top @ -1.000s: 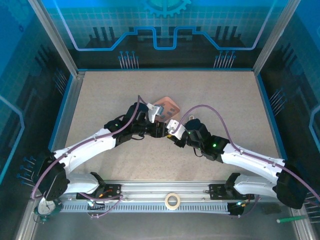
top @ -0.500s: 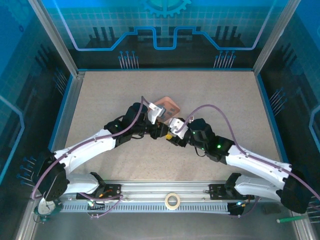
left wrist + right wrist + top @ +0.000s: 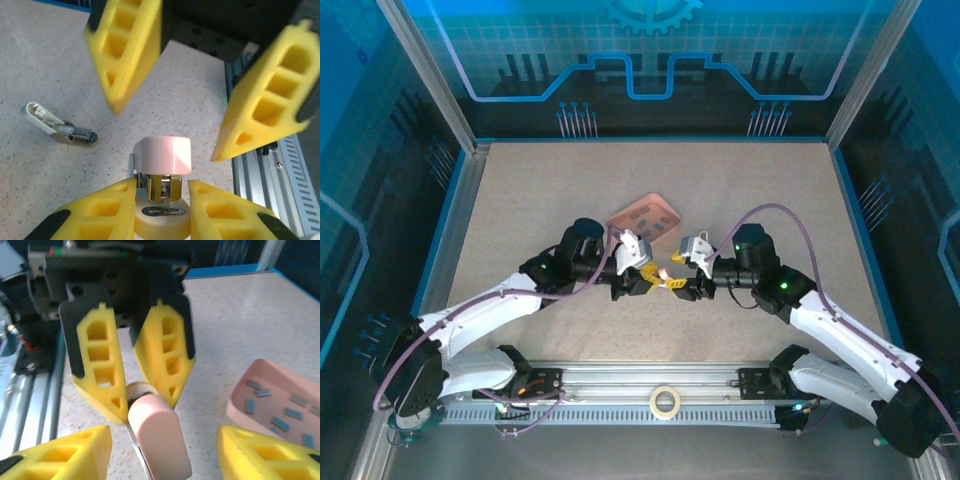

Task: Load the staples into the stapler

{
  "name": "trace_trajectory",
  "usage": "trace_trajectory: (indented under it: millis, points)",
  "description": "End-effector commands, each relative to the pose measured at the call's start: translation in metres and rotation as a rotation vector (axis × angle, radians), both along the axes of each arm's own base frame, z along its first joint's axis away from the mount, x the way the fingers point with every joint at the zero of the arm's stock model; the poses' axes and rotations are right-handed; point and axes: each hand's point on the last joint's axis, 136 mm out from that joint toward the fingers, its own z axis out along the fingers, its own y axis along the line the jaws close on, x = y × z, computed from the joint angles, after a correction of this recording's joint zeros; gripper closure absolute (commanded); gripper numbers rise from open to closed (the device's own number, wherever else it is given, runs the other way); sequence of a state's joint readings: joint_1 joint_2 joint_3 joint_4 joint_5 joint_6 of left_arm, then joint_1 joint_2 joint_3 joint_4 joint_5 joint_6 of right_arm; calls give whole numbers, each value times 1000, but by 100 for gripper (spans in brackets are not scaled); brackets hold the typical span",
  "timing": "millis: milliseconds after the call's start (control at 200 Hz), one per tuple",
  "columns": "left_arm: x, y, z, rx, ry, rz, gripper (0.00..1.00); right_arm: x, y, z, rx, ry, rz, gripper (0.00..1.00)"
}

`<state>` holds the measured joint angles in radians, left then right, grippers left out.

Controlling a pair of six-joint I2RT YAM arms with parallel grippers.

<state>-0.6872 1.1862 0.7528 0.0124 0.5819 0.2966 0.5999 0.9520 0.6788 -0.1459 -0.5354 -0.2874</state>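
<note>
Lying scattered — staples, small grey rectangular strips.

A robotics laboratory test cell is shown. A speckled beige table is enclosed by aluminium profile posts at the upper left and upper right. It is walled by blue translucent panels printed with a grid, circuit-like lines and, at the top centre, a gear motif. Along the bottom of the top view a slotted aluminium rail is seen. Bolted to it are a white-and-black left arm and right arm. A roll of tape is laid on the rail, and purple cables are looped along both arms.
</note>
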Motion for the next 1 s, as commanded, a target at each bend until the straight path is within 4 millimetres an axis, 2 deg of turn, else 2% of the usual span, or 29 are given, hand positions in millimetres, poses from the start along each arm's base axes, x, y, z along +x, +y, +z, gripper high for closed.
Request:
trace_trajectory:
  millis: [0,65,250,340,430,595,850,995]
  points:
    - [-15,-2,16,-44,-122,-121,100,-17,5,8,17,48,125,48]
    - [-16,-2,16,-43,-121,-129,100,-18,7,8,20,53,147,51]
    - [-17,-2,14,-38,-123,-133,100,-21,11,13,39,43,192,67]
    - [-16,-1,14,-37,-132,-129,100,-21,10,13,35,34,193,78]
    - [-16,0,13,-34,-135,-122,100,-18,6,14,40,24,177,83]
    - [-17,2,12,-40,-143,-110,100,-8,-8,11,99,18,95,81]
    - [-14,3,15,-38,-148,-86,100,4,-29,-5,169,78,-38,76]
    - [-10,4,22,-61,-161,-53,100,19,-46,-19,195,137,-200,66]
